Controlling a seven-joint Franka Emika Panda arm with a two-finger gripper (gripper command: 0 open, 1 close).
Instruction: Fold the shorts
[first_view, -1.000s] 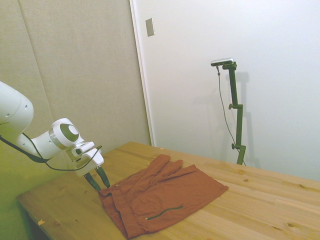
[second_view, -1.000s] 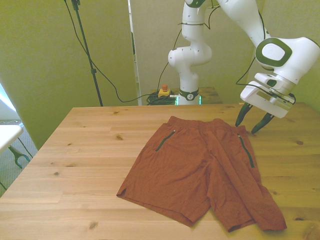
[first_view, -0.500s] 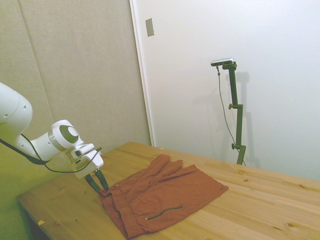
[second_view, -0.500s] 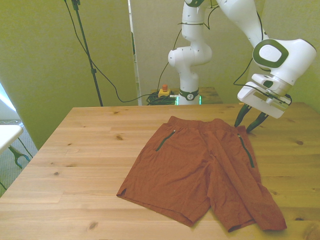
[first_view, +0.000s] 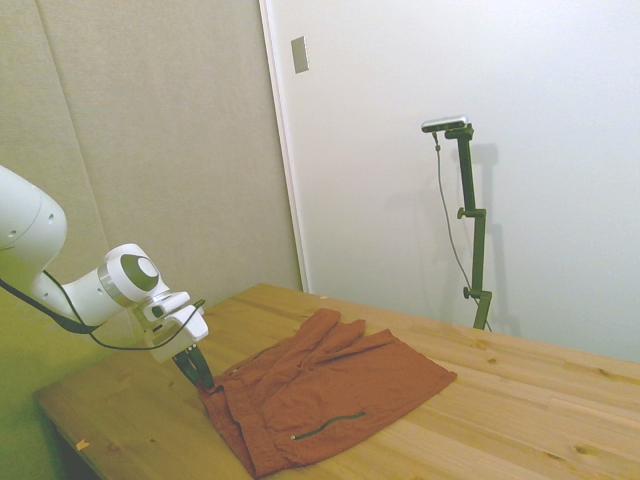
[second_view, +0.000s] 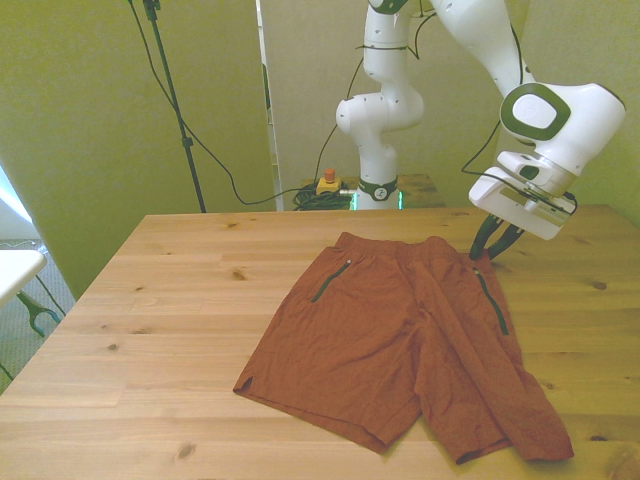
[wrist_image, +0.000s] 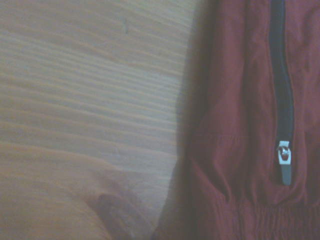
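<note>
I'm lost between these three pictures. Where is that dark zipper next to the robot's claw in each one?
Side view: not visible; only the other pocket's zipper shows, on the shorts facing the camera.
Front view: the dark zipper runs down the shorts' right side, just below the gripper.
Wrist view: close up, with its silver pull.
Shared landmark: the waistband corner by the jaws.

The wooden table (second_view: 150, 330) is pale pine with dark knots scattered over its boards. Behind its far edge a small yellow box with a red button (second_view: 326, 182) sits on a low surface among coiled cables (second_view: 310, 198). In the side view, a grey plate (first_view: 300, 54) is fixed high on the wall by a white door frame (first_view: 283, 150).
</note>
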